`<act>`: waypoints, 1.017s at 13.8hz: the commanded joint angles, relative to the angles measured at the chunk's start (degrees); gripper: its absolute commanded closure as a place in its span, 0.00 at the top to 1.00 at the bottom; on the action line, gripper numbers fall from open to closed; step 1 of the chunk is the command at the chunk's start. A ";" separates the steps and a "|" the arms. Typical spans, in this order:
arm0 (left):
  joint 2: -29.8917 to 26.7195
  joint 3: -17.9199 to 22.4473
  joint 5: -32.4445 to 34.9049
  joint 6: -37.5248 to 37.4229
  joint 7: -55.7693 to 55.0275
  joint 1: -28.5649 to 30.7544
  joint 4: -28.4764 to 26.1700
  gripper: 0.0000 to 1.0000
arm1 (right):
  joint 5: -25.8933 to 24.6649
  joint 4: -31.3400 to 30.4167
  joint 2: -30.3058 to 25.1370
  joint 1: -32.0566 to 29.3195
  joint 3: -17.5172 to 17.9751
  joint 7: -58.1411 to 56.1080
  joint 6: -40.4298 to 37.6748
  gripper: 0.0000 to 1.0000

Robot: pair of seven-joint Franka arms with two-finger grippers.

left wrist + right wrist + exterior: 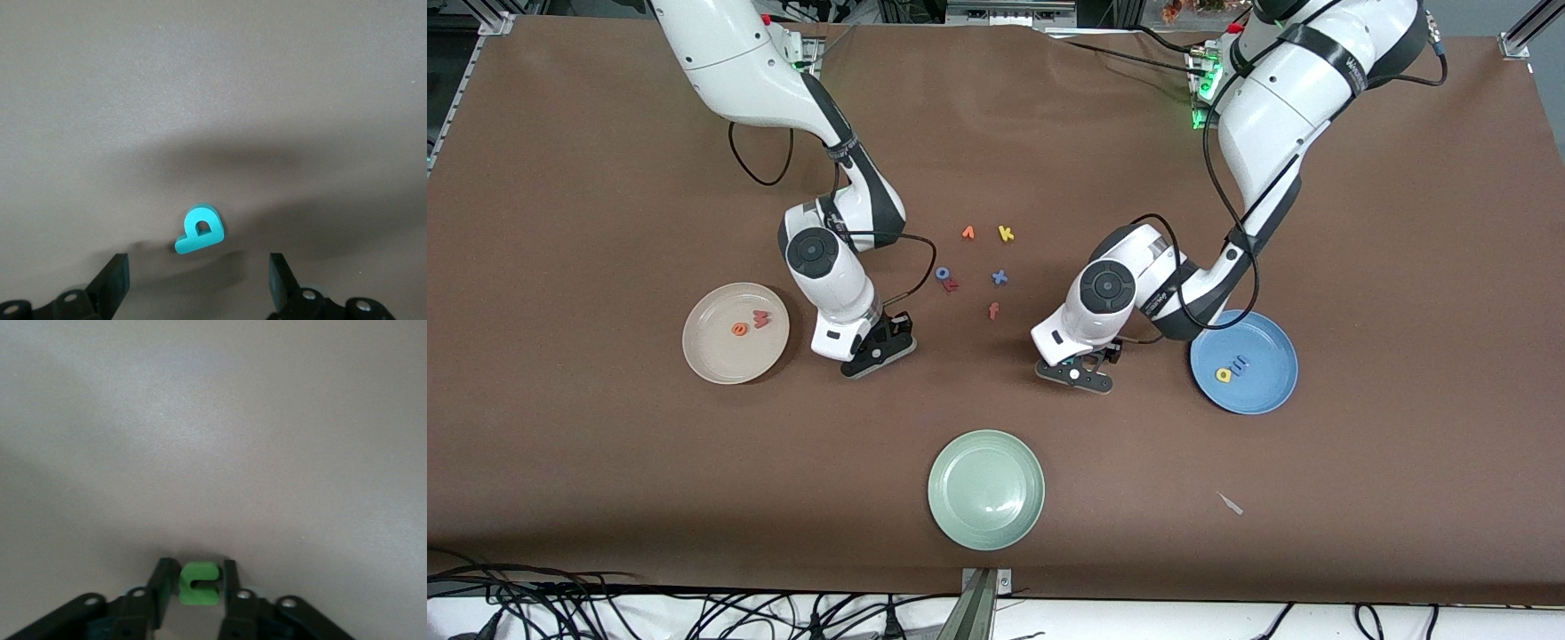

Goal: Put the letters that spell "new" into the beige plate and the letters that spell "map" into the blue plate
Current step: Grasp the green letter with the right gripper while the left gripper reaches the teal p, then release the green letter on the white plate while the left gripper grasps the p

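Pale green plate (986, 489) sitting nearest the camera, unused, while both arms are working on two letters.

Three plates are lying on the table (560, 498); the beige plate (711, 356) is holding orange e (739, 330) and red w (760, 318), the blue plate (1263, 391) yellow a (1224, 375) and blue m (1240, 364); the right gripper (193, 587), beside the beige plate, is pinching the green n (198, 583); the left gripper (199, 280), fingers wide, is straddling the teal p (199, 230) near the blue plate; six spare letters (978, 262) are lying mid-table.

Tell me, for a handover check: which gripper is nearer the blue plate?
Left. The left gripper is low beside the blue plate; the right gripper is beside the beige plate.
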 commanded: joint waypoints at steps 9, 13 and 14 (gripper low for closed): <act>1.89 3.76 0.89 1.42 0.89 -3.66 3.52 0.30 | -0.58 3.76 -4.83 -5.08 -5.83 -14.53 -18.23 0.27; 1.45 3.76 1.24 1.25 1.76 -3.14 3.60 0.20 | -0.58 -1.75 -9.65 -5.08 -15.85 -28.94 -25.56 0.27; 1.19 3.76 1.15 0.99 2.63 -2.96 3.60 0.20 | -0.49 -4.22 -11.15 -5.08 -17.44 -31.06 -25.29 0.27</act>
